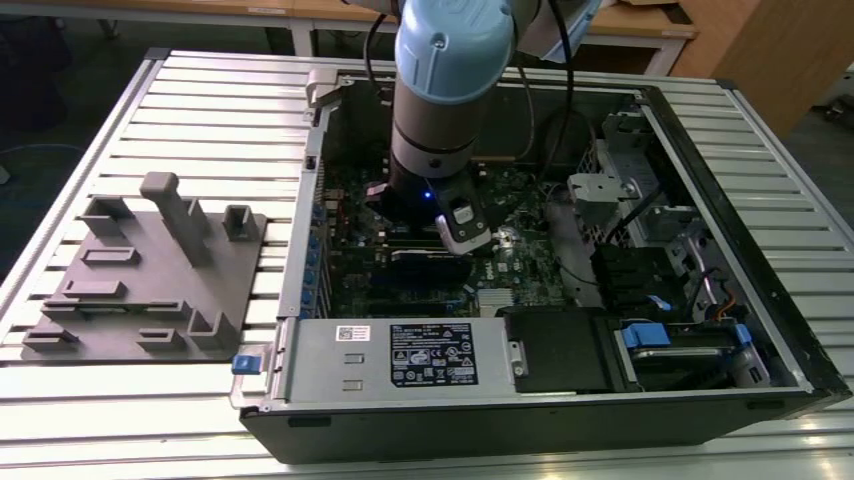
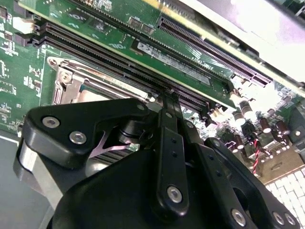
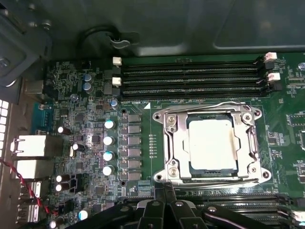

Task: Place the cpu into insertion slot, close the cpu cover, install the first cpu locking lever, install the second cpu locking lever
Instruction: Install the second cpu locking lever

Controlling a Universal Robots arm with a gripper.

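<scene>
1. Capacitor bank (image 3: 108, 148). In the first wrist view, a column of small cylindrical capacitors stands on the motherboard (image 3: 76, 124), well to one side of the gripper (image 3: 164, 191). It is not part of the work.

2. Insertion slot (image 3: 212, 143). The socket lies just beyond the fingertips. The cpu (image 3: 212, 144) is already seated in it, pale metal face up and lying level. The cpu cover (image 3: 174, 143) is folded down around the chip, its cut-out framing the metal face. A thin wire locking lever (image 3: 224, 103) runs along the far edge of the frame, and another (image 3: 214, 180) along the near edge. Whether either is hooked under its catch cannot be told.

3. Gripper state. In both wrist views the two slim black fingers (image 2: 167, 102) stand pressed together, with nothing between them. Their tips hover at the socket edge nearest the arm, beside the near memory slots (image 3: 228, 195).

4. Handling judgement. The chip is light, rigid and fragile on its underside. It should be gripped by opposite edges only. The cover is thin, stiff sheet metal. The levers are springy wire and likely to slip off smooth fingertips, so they are best pushed near the bent end.

5. Exterior view. The arm (image 1: 451, 90) reaches straight down into the open computer case (image 1: 534, 400).
</scene>
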